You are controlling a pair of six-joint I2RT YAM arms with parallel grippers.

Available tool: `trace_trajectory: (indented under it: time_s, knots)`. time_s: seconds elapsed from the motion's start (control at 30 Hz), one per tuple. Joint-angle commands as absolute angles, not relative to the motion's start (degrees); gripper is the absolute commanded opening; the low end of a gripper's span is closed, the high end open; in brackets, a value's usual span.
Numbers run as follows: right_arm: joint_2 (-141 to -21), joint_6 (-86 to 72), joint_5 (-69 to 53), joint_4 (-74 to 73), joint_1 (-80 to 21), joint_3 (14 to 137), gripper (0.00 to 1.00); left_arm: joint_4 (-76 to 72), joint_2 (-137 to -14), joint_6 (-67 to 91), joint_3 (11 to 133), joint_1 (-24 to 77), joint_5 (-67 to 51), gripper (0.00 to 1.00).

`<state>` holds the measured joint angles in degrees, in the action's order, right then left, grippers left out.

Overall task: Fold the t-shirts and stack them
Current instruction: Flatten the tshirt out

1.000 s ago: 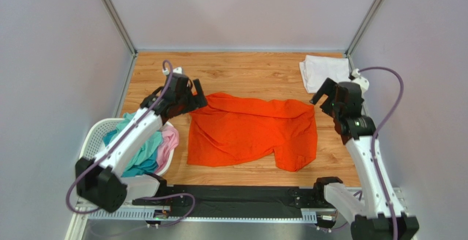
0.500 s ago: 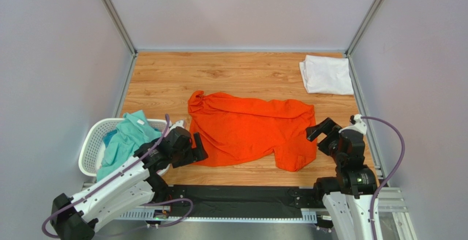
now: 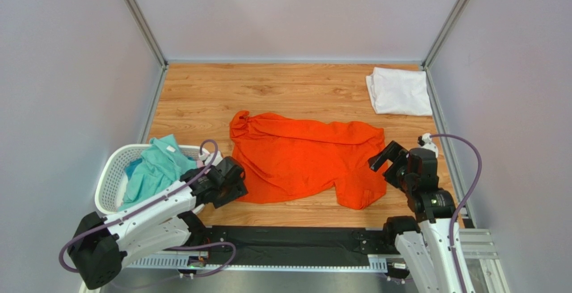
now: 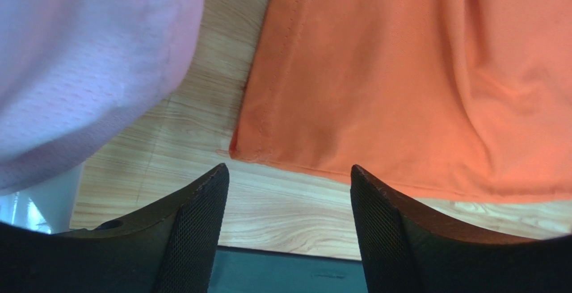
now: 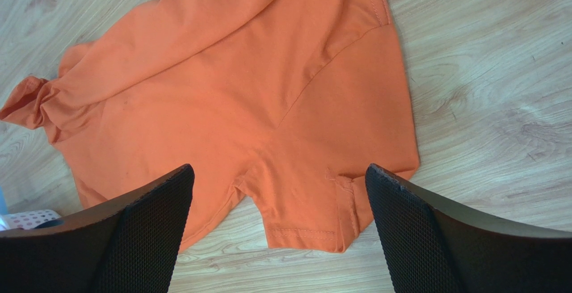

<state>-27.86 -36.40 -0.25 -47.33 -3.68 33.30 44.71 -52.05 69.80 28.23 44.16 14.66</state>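
An orange t-shirt (image 3: pixel 302 159) lies rumpled in the middle of the wooden table. It also shows in the left wrist view (image 4: pixel 416 78) and the right wrist view (image 5: pixel 255 105). A folded white t-shirt (image 3: pixel 399 91) lies at the far right corner. A teal t-shirt (image 3: pixel 153 169) sits in the basket; pink cloth (image 4: pixel 80 65) shows in the left wrist view. My left gripper (image 3: pixel 231 184) is open and empty just above the orange shirt's near left corner (image 4: pixel 236 151). My right gripper (image 3: pixel 388 164) is open and empty above the shirt's near right sleeve (image 5: pixel 305 219).
A white mesh laundry basket (image 3: pixel 109 186) stands at the near left, beside my left arm. A black strip (image 3: pixel 282 243) runs along the table's near edge. Grey walls close in the table on three sides.
Both arms have swung back from the shirt's far corners toward the near edge. The left gripper now hovers at the near left corner, the right at the near right sleeve. The shirt lies still.
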Motion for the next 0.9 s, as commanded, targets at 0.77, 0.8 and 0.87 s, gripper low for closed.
trace_trajectory:
  time_s: [0.77,0.8,0.87]
  knots:
    - [-28.3,-38.6,-1.4,-53.3,-3.8,36.1,1.0,48.2,-60.3,70.5,32.7,44.2,17.3,0.0]
    - [-29.0,-38.9,-1.8,-54.7,-3.7,36.5,1.0,48.1,-58.4,69.7,32.7,44.2,17.9,0.0]
    - [-29.9,-39.2,-1.8,-58.4,-3.9,37.5,0.99,48.1,-56.5,69.2,32.7,44.2,18.7,0.0]
